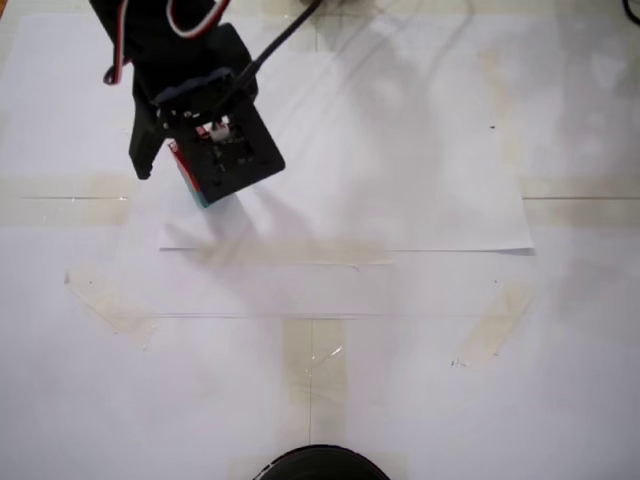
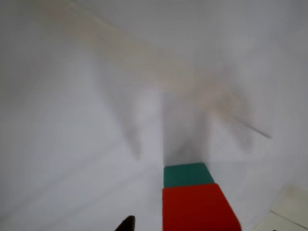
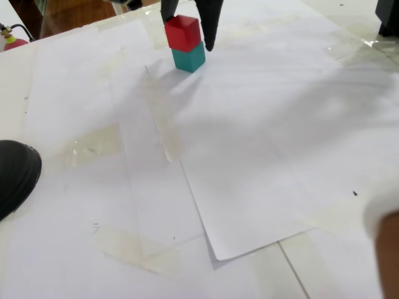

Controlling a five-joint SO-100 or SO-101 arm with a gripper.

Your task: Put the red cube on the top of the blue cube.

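Wrist view is showing me the red cube (image 2: 199,208) sitting squarely on the blue cube (image 2: 187,175), with one dark claw fingertip (image 2: 126,224) poking up at the bottom edge, apart from the stack on its left. White paper is stretching away beyond the cubes, blurred, with nothing on it.

From a fixed view near desk level I am seeing the claw (image 3: 187,34) straddling the stack: one finger is hanging just right of the red cube (image 3: 182,32), its tip reaching down beside the blue cube (image 3: 188,58), while the other finger is coming down at the red cube's upper left corner. The fingers are spread a little wider than the cube, and I cannot tell whether either one is touching it.

The stack is standing near the far edge of the desk (image 3: 93,187), on a large white sheet (image 3: 249,162) whose near corner is lifting slightly. The whole near side is lying open, apart from a dark rounded object (image 3: 15,174) at the left border and a blurred brown-and-white object at the right border.

In a fixed view from above, the arm's black body is covering nearly all of the stack; I am making out only a sliver of red (image 1: 181,163) and a bit of teal (image 1: 205,199) below it. Taped paper is spreading clear to the right and below.
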